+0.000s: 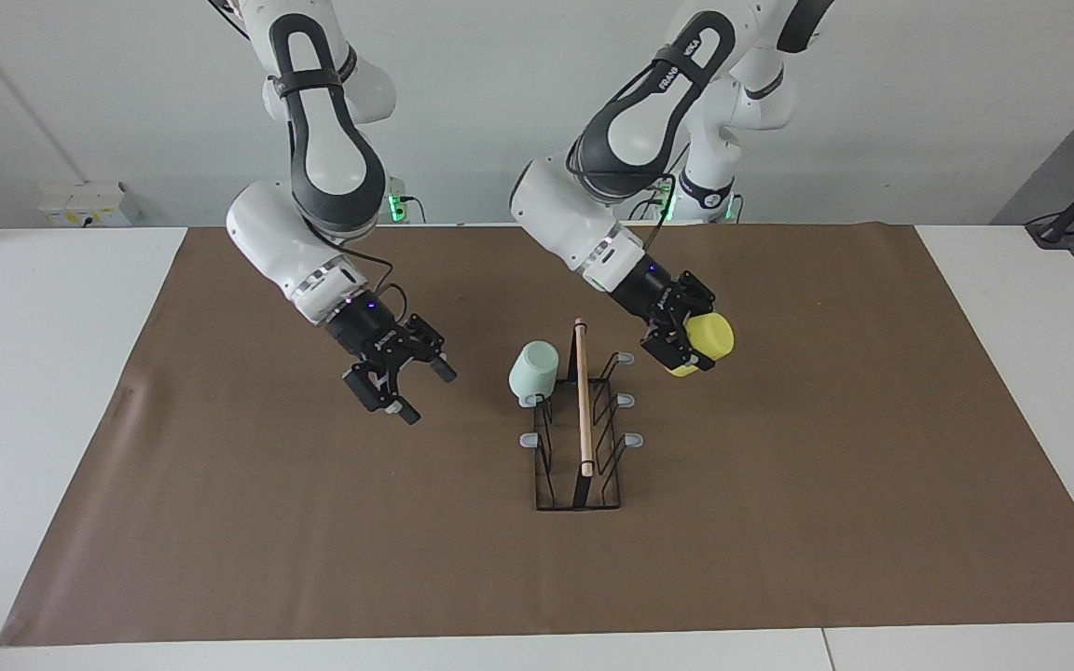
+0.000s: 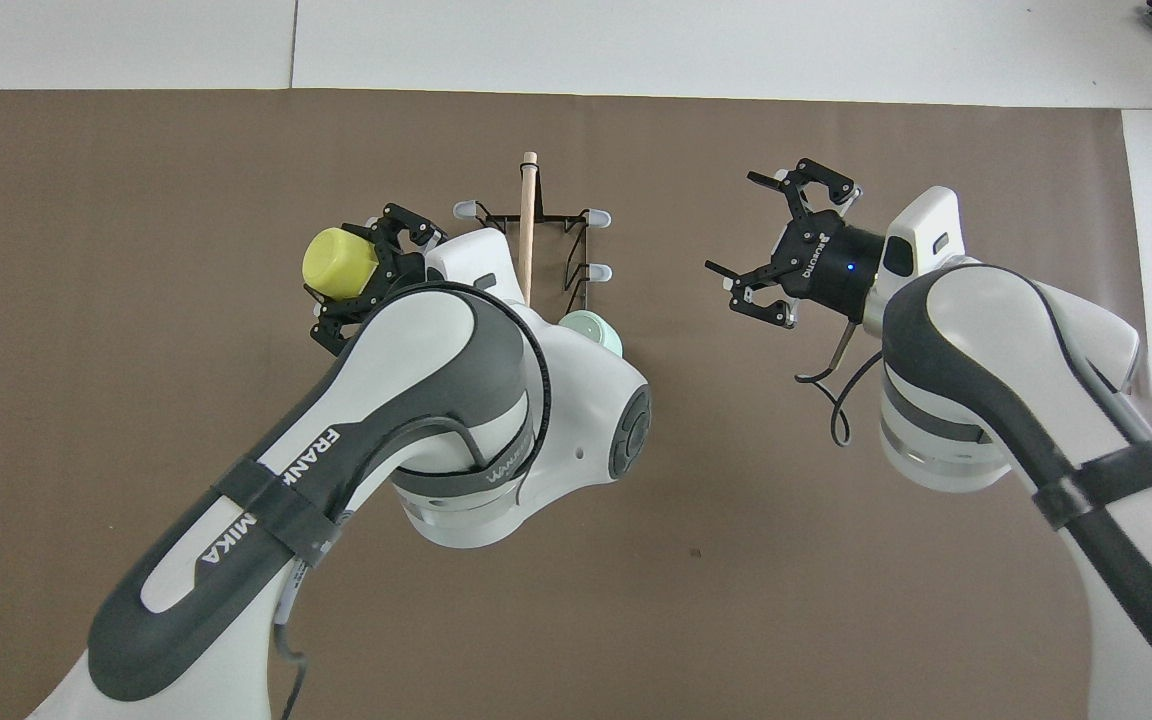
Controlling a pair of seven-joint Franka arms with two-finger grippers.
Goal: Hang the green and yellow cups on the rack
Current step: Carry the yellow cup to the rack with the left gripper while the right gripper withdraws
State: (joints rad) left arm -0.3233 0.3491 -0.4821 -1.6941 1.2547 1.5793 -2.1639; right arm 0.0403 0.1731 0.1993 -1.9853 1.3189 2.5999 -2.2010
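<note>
The black wire rack (image 1: pixel 584 447) with its wooden rod stands mid-table; it also shows in the overhead view (image 2: pixel 528 220). The mint green cup (image 1: pixel 534 371) hangs on the prong nearest to the robots on the right arm's side, and is partly hidden by the left arm in the overhead view (image 2: pixel 598 328). My left gripper (image 1: pixel 695 349) (image 2: pixel 361 272) is shut on the yellow cup (image 1: pixel 710 337) (image 2: pixel 338 262). It holds the cup tilted in the air beside the rack, toward the left arm's end. My right gripper (image 1: pixel 429 393) (image 2: pixel 733 222) is open and empty over the mat, beside the rack's other side.
A brown mat (image 1: pixel 779 522) covers the white table (image 1: pixel 52 373). Grey-tipped prongs (image 1: pixel 626 400) stick out bare on the rack's side toward the left arm's end. Two bare prongs (image 1: pixel 528 439) remain on the green cup's side.
</note>
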